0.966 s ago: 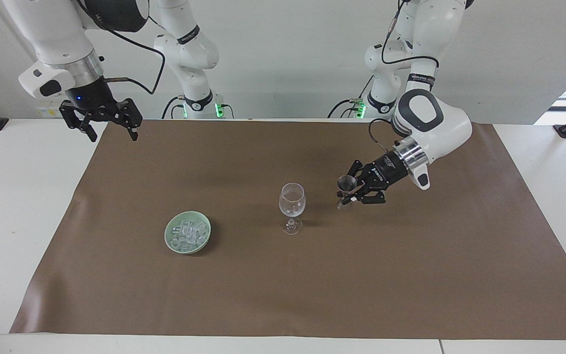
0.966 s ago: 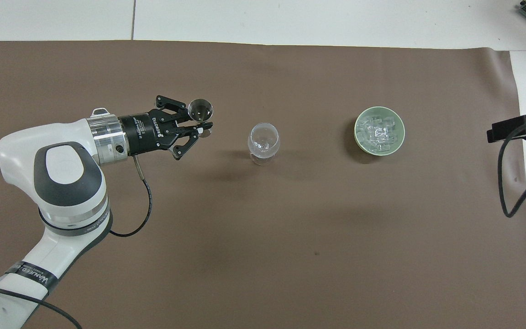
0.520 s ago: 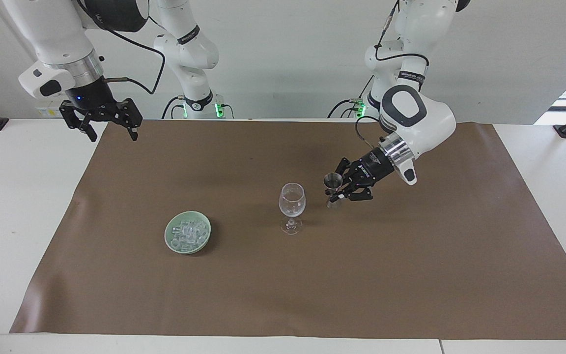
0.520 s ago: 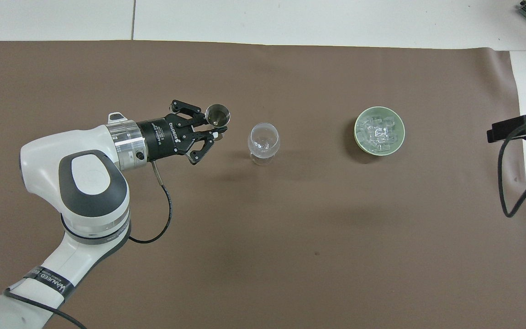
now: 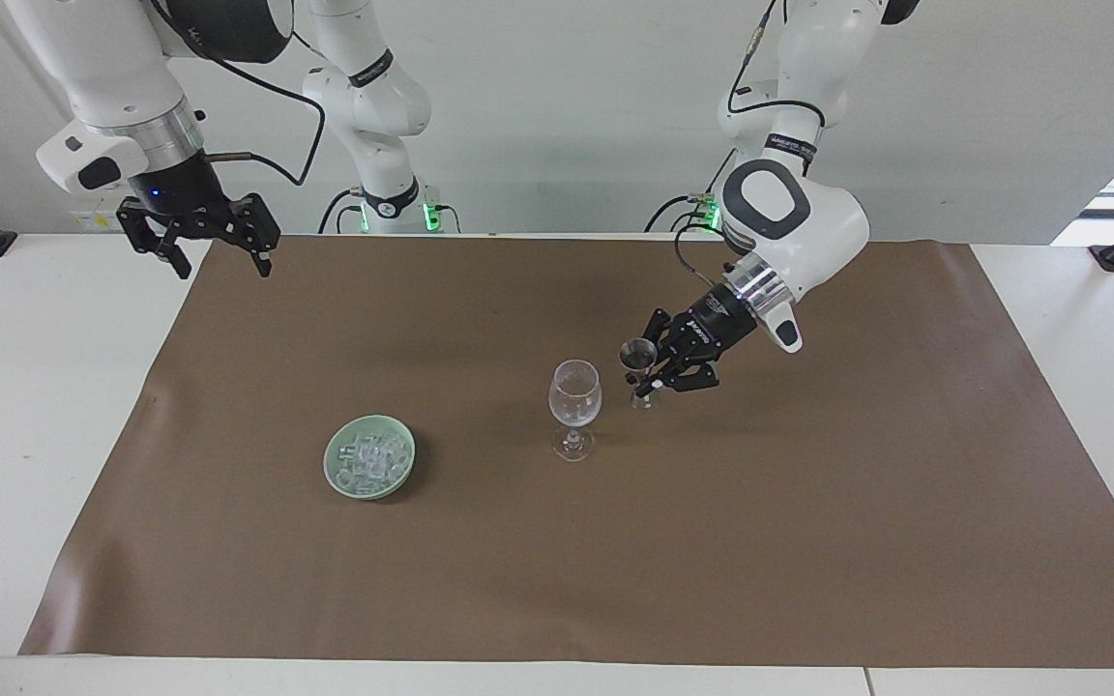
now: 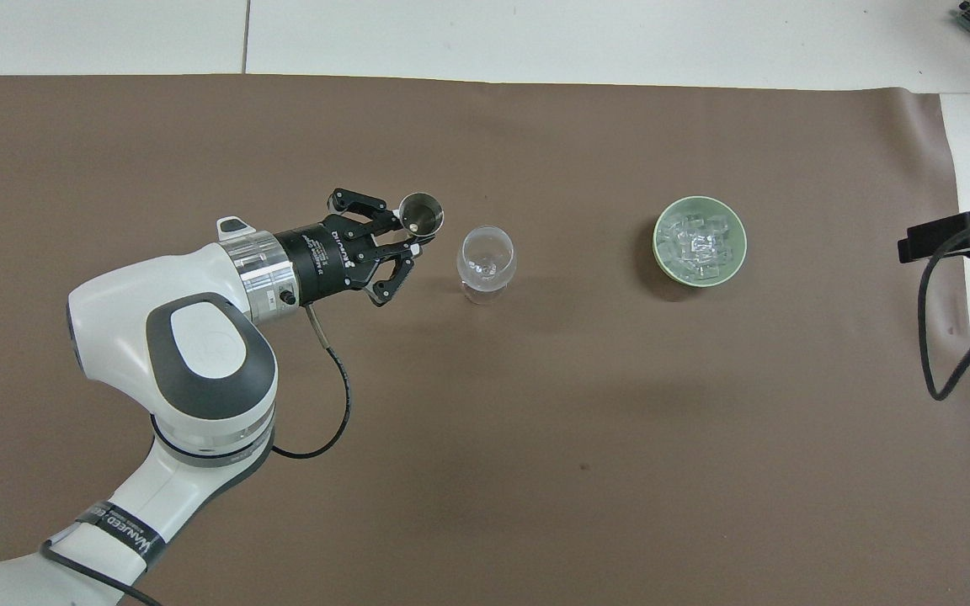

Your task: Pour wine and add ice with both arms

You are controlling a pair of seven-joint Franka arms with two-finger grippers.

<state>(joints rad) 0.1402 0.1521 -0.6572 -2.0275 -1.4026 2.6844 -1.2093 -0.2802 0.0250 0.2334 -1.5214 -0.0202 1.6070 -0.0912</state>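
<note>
- Two white arms were in play over one worktop (image 5: 54, 406) with a single brown mat (image 5: 808, 541) spread across it.
- The left gripper (image 5: 651, 379) was clamped tight on one small metal jigger (image 5: 638, 356), upright, its mouth facing up, in the air over the mat just beside the one wine glass (image 5: 574, 396).
- That glass stood upright on the mat near the middle, apart from the jigger.
- One pale green dish (image 5: 333, 462) sat on the mat toward the right arm's end, with the ice (image 5: 371, 456) heaped inside it: clear little cubes, too jumbled to count.
- The right gripper (image 5: 217, 253) waited with fingers spread wide and nothing in them, up over the mat's corner at its own end.
</note>
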